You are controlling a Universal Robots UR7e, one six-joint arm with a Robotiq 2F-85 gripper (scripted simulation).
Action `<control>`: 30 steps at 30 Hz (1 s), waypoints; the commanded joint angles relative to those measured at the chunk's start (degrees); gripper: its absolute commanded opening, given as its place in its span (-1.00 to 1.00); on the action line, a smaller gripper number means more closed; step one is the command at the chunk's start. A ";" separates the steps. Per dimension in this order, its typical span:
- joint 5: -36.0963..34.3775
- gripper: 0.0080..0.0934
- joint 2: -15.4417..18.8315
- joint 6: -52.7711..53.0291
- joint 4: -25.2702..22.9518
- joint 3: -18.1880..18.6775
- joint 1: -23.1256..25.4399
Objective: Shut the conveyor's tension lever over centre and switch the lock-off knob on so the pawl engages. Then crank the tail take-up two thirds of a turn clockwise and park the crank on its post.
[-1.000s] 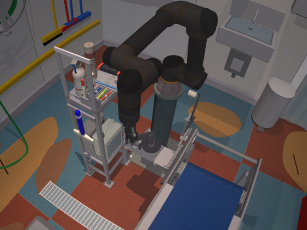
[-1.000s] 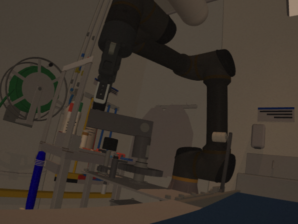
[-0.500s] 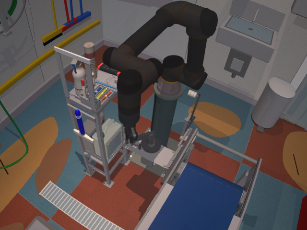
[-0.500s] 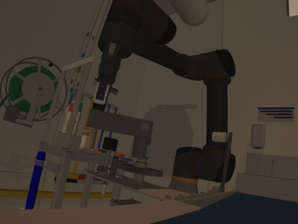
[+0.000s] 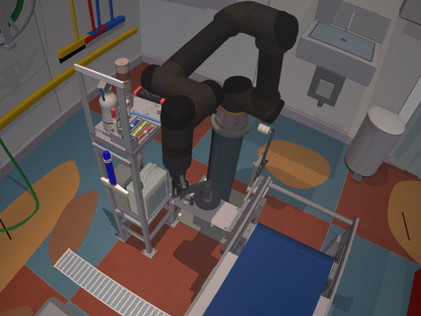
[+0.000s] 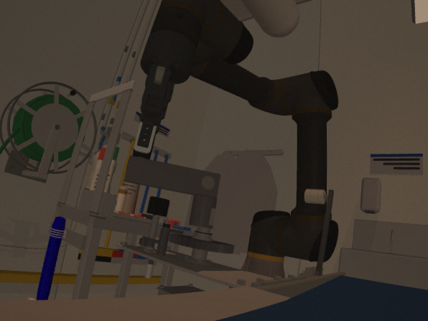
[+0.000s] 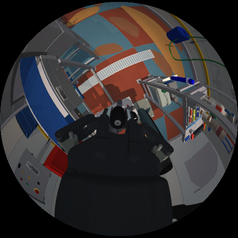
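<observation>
The crank's upright handle [image 7: 118, 118] is partly hidden between my fingers in the wrist camera. My gripper [image 5: 181, 186] [image 6: 143, 148] stands over the outer end of the grey crank arm [image 6: 168, 176], fingers closed on that handle. The arm runs from the handle to the take-up hub [image 6: 201, 209] above a toothed ratchet wheel [image 5: 208, 203] [image 6: 201, 244] on the plate at the conveyor's tail. A black lock-off knob [image 6: 158, 206] stands on a stem beside the wheel. The tension lever [image 5: 266, 146] [image 6: 325, 227], with a white roller grip [image 5: 264, 128] at its top, stands nearly upright beside the conveyor frame.
The metal rack [image 5: 117, 149] with bottles, markers and a jerrycan stands close on the left of my gripper. The arm's pedestal [image 5: 224, 160] rises just behind the plate. The blue conveyor belt [image 5: 272, 272] stretches forward to the right, and a floor grate [image 5: 102, 285] lies in front.
</observation>
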 commanded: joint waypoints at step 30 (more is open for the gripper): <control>0.06 -1.00 -0.06 -0.04 -0.04 -0.02 -0.03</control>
